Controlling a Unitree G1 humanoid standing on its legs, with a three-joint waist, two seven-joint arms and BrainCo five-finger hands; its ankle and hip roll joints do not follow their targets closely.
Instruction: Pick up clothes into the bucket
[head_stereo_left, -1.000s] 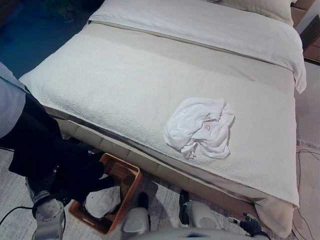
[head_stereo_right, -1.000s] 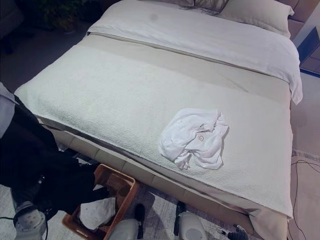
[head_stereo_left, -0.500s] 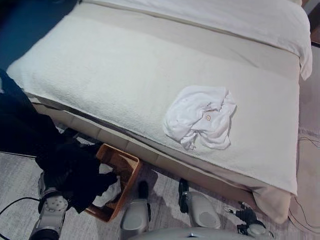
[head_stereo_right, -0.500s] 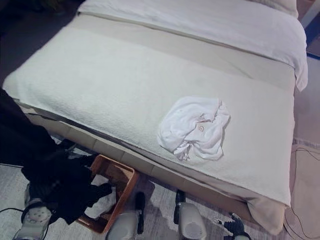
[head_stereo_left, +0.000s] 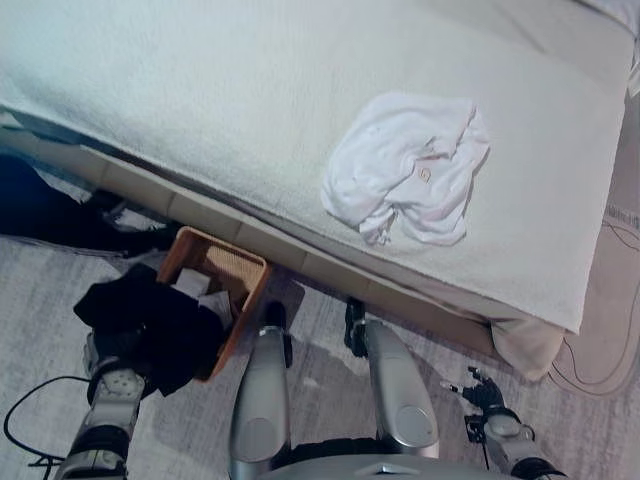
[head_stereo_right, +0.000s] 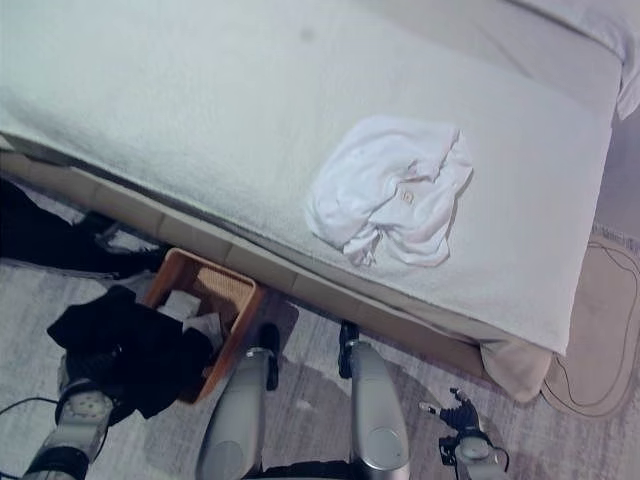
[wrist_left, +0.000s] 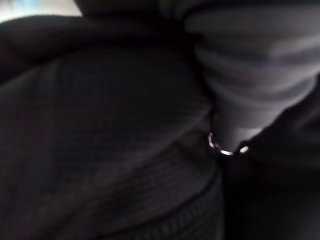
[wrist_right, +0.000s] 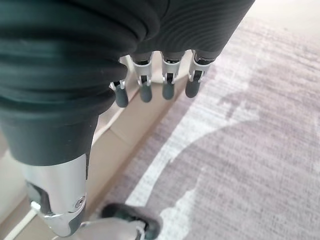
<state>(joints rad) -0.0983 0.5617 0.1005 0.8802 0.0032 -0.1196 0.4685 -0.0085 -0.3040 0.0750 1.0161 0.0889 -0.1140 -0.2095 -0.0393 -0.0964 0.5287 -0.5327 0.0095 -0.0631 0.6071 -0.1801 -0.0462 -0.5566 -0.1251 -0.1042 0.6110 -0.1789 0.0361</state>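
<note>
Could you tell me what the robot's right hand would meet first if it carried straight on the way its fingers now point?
Probably the grey carpet. In its wrist view the right hand hangs empty with relaxed fingers aimed down at the floor beside the bed base; nothing lies between. Depth is unclear, so it might graze that base.

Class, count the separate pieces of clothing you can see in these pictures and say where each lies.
3: a white garment on the bed; a black garment draped over the basket; pale cloth inside the basket. More may be hidden beneath.

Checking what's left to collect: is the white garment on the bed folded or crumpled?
Crumpled: the white garment lies bunched in loose folds on the bed.
</note>
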